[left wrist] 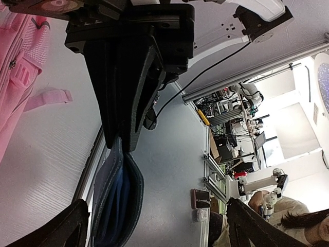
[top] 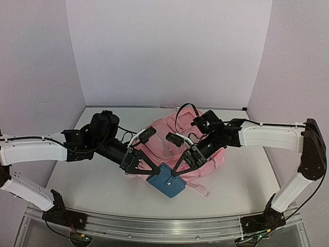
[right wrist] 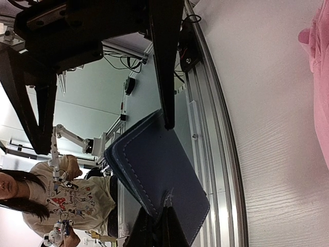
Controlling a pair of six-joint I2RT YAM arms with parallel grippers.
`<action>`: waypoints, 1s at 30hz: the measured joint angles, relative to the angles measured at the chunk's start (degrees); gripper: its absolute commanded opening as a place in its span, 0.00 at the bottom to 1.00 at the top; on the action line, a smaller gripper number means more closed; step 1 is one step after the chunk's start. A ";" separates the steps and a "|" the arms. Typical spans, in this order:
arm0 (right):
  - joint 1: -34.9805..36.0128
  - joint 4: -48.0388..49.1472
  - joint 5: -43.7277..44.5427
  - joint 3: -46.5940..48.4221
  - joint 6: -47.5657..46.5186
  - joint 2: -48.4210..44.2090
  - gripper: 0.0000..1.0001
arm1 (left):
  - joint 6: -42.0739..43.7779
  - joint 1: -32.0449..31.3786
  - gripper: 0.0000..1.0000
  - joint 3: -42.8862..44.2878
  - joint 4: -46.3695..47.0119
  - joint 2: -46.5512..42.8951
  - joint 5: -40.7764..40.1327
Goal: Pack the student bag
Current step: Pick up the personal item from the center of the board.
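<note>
Your left claw (top: pixel 140 168) spreads wide, holding nothing, beside the blue case (top: pixel 165 181), which your right claw (top: pixel 178 171) pinches shut by one edge. The student bag (top: pixel 157 131) lies at the middle of the desk (top: pixel 247 175), just behind. I'd judge you're mid-carry, so next close your left claw on the case and let go with the right.

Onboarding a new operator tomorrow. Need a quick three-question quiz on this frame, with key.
1. True or false: the blue case is already inside the student bag.
2. Which hand grips the blue case? A: left hand. B: right hand. C: both.
3. Fill in: the left hand is ___ (open or shut).

Key:
1. False. The case is outside the bag, at its near edge.
2. B.
3. Open.
</note>
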 measured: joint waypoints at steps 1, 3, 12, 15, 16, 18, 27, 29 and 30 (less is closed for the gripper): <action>0.01 0.03 0.02 0.00 0.00 0.01 0.00 | 0.03 -0.01 0.94 0.01 -0.16 0.08 -0.01; 0.01 0.10 0.02 0.00 0.01 0.01 0.00 | 0.20 -0.06 0.95 0.04 -0.66 0.45 -0.02; -0.07 0.08 0.13 0.00 0.05 0.01 0.00 | 3.17 -2.01 0.67 3.28 -5.97 6.85 -0.04; -0.28 0.10 0.35 0.00 0.05 0.01 0.00 | 3.65 -2.34 0.55 3.34 -7.16 6.88 -0.17; -0.31 0.10 0.40 0.00 0.07 0.01 0.00 | 3.96 -2.34 0.51 3.36 -7.42 6.88 -0.24; -0.34 0.15 0.59 0.00 0.07 0.01 0.04 | 4.19 -2.32 0.40 3.41 -7.94 6.88 -0.51; -1.02 1.05 7.41 0.02 1.69 -0.17 0.56 | 4.36 -2.42 0.00 5.23 -12.55 7.17 -4.65; -1.24 1.64 10.76 0.02 2.48 -0.71 0.61 | 4.44 -2.48 0.00 6.98 -14.71 7.49 -7.81; -1.31 1.78 12.40 0.02 3.09 -1.17 0.61 | 4.43 -2.32 0.00 7.65 -15.20 7.50 -9.63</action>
